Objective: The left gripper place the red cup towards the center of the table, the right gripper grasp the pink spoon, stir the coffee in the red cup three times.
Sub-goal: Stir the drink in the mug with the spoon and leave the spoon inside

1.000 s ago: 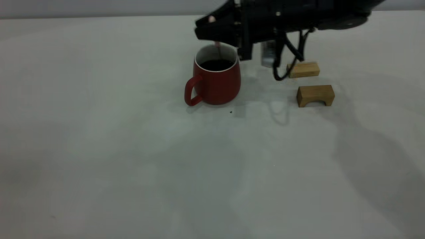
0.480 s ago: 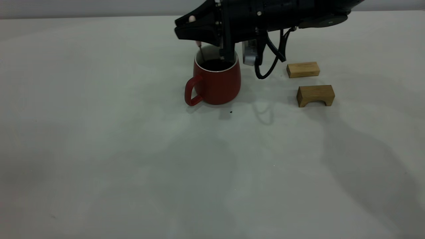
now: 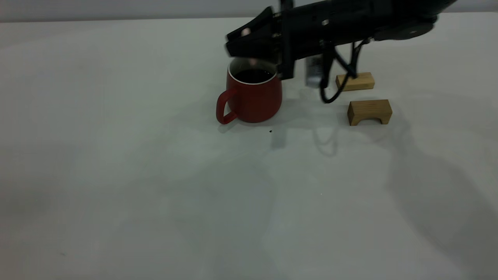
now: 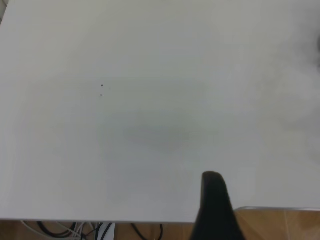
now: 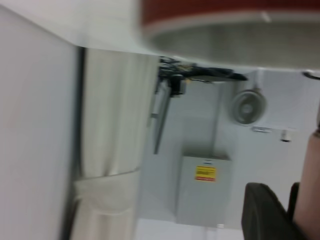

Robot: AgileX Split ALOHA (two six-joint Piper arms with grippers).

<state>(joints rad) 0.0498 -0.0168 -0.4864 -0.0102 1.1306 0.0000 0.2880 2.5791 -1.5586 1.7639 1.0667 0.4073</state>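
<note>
Over the red cup, the right gripper hangs clamped on the pink spoon — its handle poking out above the jaws, its stem dropping toward the coffee. Two wooden blocks sit on the table, right of the cup — the left gripper is elsewhere, wide open.

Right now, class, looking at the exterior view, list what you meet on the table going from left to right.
Red cup's handle → red cup with the coffee → tiny dark speck → flat wooden block → arched wooden block. The right claw hangs above the cup, so it is left out.
</note>
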